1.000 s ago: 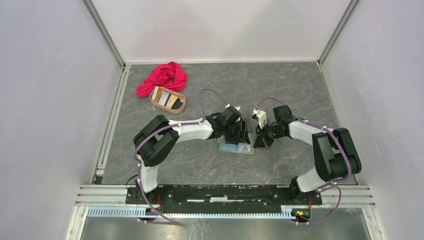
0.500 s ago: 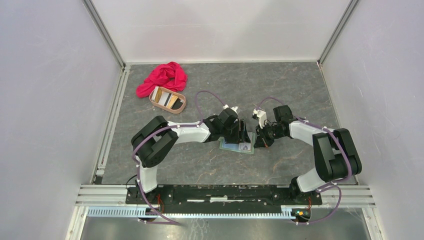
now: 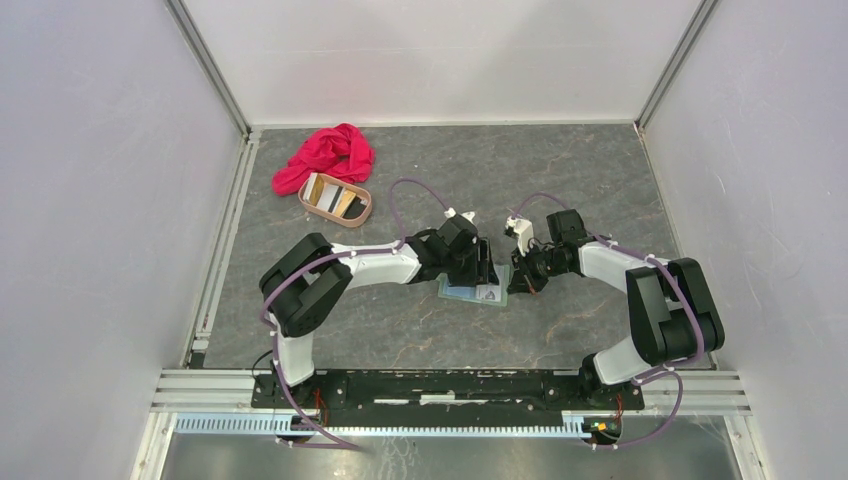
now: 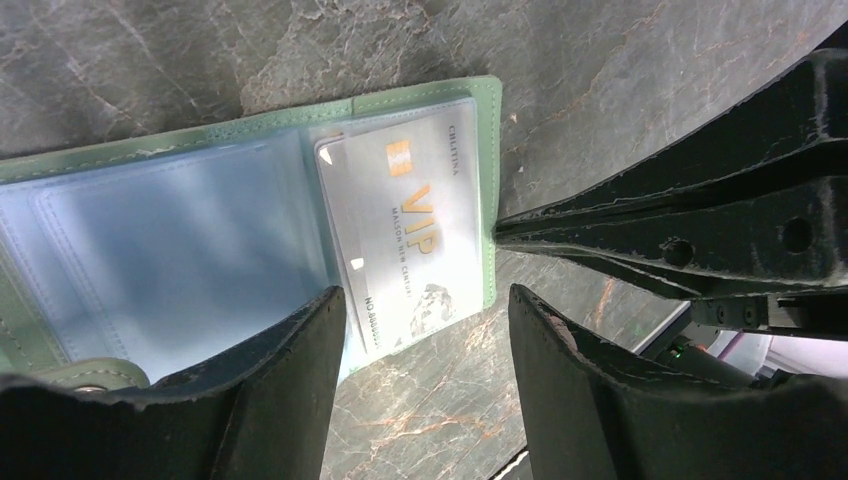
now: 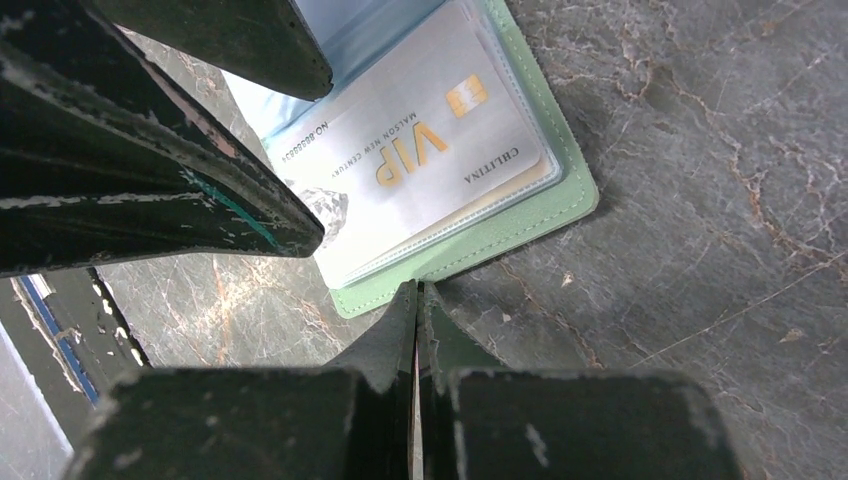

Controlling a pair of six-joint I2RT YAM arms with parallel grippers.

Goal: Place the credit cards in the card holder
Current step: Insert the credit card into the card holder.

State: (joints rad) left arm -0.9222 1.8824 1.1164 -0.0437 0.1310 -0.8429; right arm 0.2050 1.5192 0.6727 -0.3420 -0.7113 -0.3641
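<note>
The card holder (image 3: 470, 293) lies opened flat on the bench (image 3: 580, 170), about midway between the left and right edges and nearer the near edge than the far one. Its pale blue pocketed interior faces up. One silvery-white credit card (image 4: 410, 235) marked VIP sits inside the clear pocket of the half toward the right arm. The left gripper (image 3: 486, 268) is positioned over the card holder with its jaws released and apart, grasping nothing. The right gripper (image 5: 417, 292) is clenched fully, fingers together with nothing between them, and its tip is set against the green outer edge of the card-bearing half. Further credit cards (image 3: 330, 195) stand in a pinkish-tan oval tray (image 3: 365, 212) toward the far left corner, just beside a red cloth (image 3: 325, 155).
</note>
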